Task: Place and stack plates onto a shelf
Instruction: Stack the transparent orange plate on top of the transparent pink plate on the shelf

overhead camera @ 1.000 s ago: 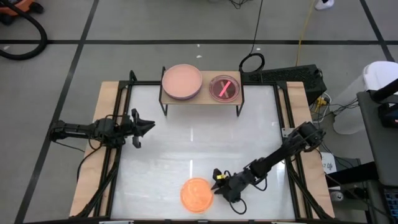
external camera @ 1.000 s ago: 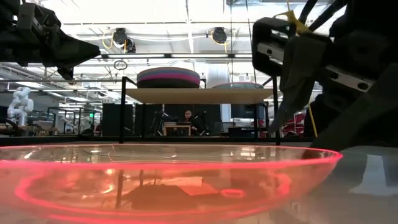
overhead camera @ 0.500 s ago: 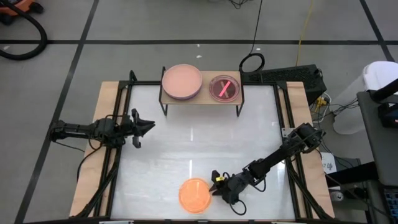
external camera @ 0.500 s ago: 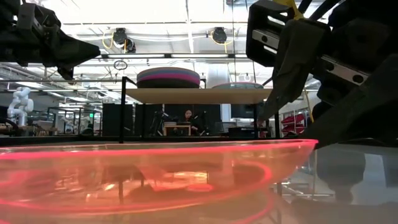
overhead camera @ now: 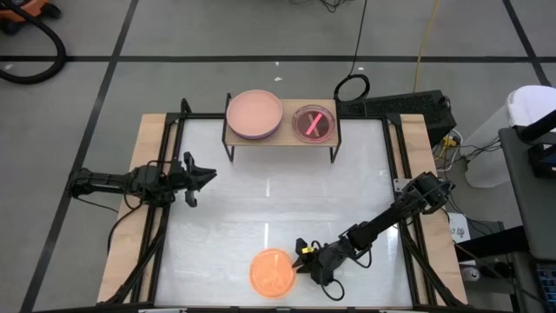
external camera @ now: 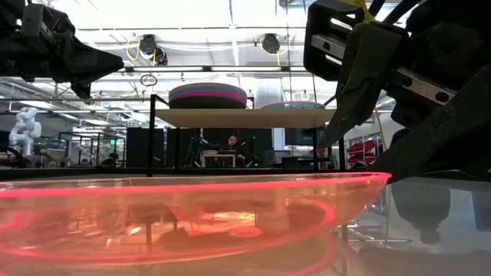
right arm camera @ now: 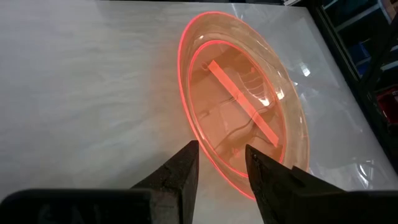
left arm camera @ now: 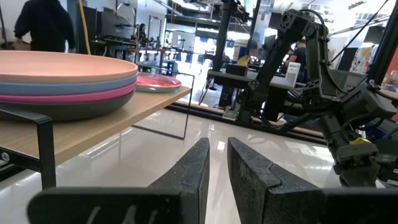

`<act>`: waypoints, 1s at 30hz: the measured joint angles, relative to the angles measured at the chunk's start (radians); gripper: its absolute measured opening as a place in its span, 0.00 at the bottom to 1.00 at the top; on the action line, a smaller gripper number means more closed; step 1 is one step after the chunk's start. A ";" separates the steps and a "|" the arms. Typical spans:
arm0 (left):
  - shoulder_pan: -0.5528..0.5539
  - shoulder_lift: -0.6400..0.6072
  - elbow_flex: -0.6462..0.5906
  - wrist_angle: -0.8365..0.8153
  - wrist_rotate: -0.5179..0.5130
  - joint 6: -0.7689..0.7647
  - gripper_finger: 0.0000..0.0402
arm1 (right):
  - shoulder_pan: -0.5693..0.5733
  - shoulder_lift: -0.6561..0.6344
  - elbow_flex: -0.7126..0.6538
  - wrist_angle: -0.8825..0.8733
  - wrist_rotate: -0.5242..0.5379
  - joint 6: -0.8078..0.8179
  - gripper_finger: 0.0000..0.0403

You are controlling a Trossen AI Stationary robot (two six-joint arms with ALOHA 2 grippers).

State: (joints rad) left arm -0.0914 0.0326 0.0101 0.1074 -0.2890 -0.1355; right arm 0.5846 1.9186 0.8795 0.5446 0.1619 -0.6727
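High view: translucent orange plate [overhead camera: 272, 273] is lying on the white table [overhead camera: 234, 200] near its near edge, roughly centre. Right gripper [overhead camera: 301, 256] is sitting just beside the plate's right rim, low over the table, arm reaching in from the right side.

Right wrist view: right gripper [right arm camera: 221, 163] is pointing straight at the orange plate [right arm camera: 242, 118]; fingers [right arm camera: 180, 168] are standing slightly apart with the near rim lying right at the gap between the tips, not clamped on anything. Can't tell whether the tips are touching the rim.

Low view: orange plate [external camera: 192, 215] is filling the foreground, flat on the table; right gripper [external camera: 360, 115] is hanging just above its right rim.

Shelf [overhead camera: 280, 132] is standing at the far edge of the table, well apart from the orange plate. On its left half a stack of large plates [overhead camera: 254, 114] is sitting, dusty pink on top; left wrist view is showing blue, magenta and dark grey under it [left arm camera: 62, 81]. On the right half a small pink plate [overhead camera: 314, 123] is resting.

Left gripper [overhead camera: 207, 176] is hovering over the table's left side, nothing in it, fingers [left arm camera: 193, 171] nearly together with a narrow gap.
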 joint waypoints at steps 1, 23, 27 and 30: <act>0.000 0.000 0.000 0.000 0.000 0.000 0.16 | 0.000 0.000 0.000 0.000 0.000 -0.002 0.29; 0.000 0.000 0.000 0.000 0.000 0.000 0.16 | -0.001 0.105 0.072 0.016 0.000 -0.045 0.14; 0.000 0.000 0.000 0.000 0.000 0.000 0.16 | -0.002 0.094 0.072 0.025 0.013 0.041 0.08; 0.000 0.000 0.000 0.000 0.000 0.000 0.16 | 0.000 0.062 0.069 0.037 0.087 0.129 0.07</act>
State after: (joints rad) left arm -0.0911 0.0326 0.0101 0.1078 -0.2890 -0.1356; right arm 0.5851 1.9806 0.9484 0.5814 0.2489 -0.5438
